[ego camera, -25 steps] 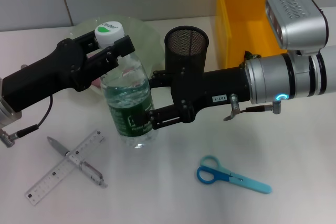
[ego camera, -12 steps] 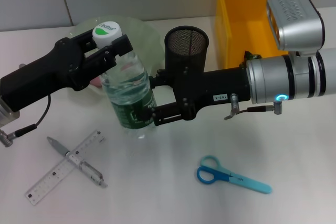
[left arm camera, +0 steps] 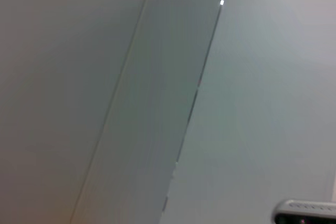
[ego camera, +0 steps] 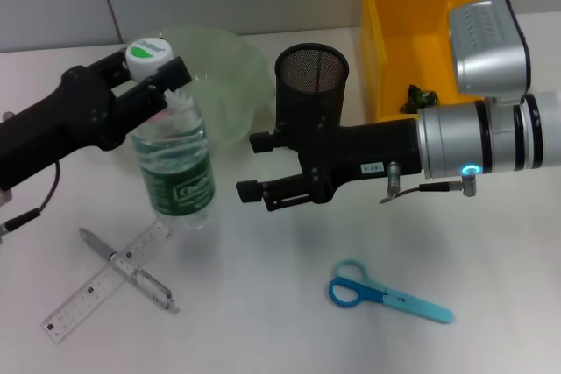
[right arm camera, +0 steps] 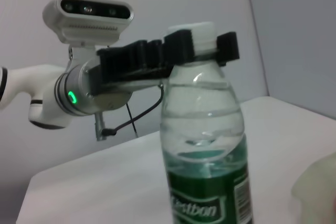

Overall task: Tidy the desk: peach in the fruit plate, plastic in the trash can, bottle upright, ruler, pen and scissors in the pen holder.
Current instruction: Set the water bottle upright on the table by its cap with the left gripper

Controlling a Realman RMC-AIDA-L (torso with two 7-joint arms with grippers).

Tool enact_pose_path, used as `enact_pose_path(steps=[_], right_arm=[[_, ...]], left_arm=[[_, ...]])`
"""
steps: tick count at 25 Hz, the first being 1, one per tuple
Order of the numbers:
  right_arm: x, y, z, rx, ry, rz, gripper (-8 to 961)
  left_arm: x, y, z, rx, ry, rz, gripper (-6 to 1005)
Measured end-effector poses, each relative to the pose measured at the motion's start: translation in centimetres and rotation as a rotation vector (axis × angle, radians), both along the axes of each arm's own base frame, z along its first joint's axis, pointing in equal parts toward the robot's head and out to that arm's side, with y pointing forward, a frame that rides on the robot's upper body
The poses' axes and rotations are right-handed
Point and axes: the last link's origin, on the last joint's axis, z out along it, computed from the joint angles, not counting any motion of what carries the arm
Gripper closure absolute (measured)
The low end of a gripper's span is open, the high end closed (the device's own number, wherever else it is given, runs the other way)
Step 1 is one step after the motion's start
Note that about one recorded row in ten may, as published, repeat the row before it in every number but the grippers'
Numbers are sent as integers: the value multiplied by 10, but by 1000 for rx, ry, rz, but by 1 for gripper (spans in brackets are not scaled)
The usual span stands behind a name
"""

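Starting at the left side of the desk [ego camera: 491,251], we see the left gripper [ego camera: 151,76] clenched on the white cap of the water bottle [ego camera: 173,168], which hangs upright above the desk (the right wrist view shows the black fingers [right arm camera: 227,45] pinching the neck just under the cap, with the bottle [right arm camera: 207,150] vertical). Below it, toward the front left corner, the clear ruler [ego camera: 105,279] lies diagonally with the pen [ego camera: 130,271] crossed over it, the two touching. Behind the bottle, near the back edge, sits the pale green fruit plate [ego camera: 230,76]; something pink shows at its left side behind the left gripper, too hidden for us to name.

Moving right, the black mesh pen holder [ego camera: 311,85] stands upright in the middle of the desk. Just in front of it the right gripper [ego camera: 250,168] hangs with its fingers spread and released, holding nothing, clear of the bottle. Toward the front edge lie the blue scissors [ego camera: 386,293], closed and flat. At the back right corner stands the yellow trash can [ego camera: 386,41], with a small dark green scrap inside.
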Motion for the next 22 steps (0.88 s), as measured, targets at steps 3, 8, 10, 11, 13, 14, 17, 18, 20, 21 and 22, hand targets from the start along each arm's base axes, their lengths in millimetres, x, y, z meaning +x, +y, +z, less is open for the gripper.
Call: enact_pose_path(steps=[3, 8, 10, 11, 13, 14, 17, 18, 20, 21, 22], right_arm=[[1, -1, -1, -4, -4, 1, 138], [9, -3, 0, 9, -14, -18, 138], [11, -4, 0, 14, -16, -19, 138], [12, -4, 0, 18, -18, -16, 138], [15, -6, 0, 30, -23, -4, 138], [15, -6, 0, 30, -23, -4, 139], [18, -8, 0, 37, -24, -1, 139], [19, -8, -1, 37, -24, -3, 139], [21, -9, 0, 37, -25, -9, 139], [21, -9, 0, 37, -25, -9, 139], [22, -10, 0, 40, -25, -12, 139]], left_arm=[[-1, 0, 1, 8, -2, 6, 554], [-9, -2, 2, 57, 27, 17, 547], [-12, -3, 2, 77, 40, 19, 544], [-14, -3, 2, 89, 46, 20, 543], [-17, -4, 3, 114, 56, 25, 540], [-17, -4, 3, 114, 56, 25, 538], [-23, -3, 5, 157, 74, 46, 534], [-24, -2, 5, 167, 82, 53, 533], [-29, 0, 6, 190, 108, 71, 530], [-29, 0, 6, 190, 108, 71, 529], [-32, 1, 5, 208, 128, 84, 527]])
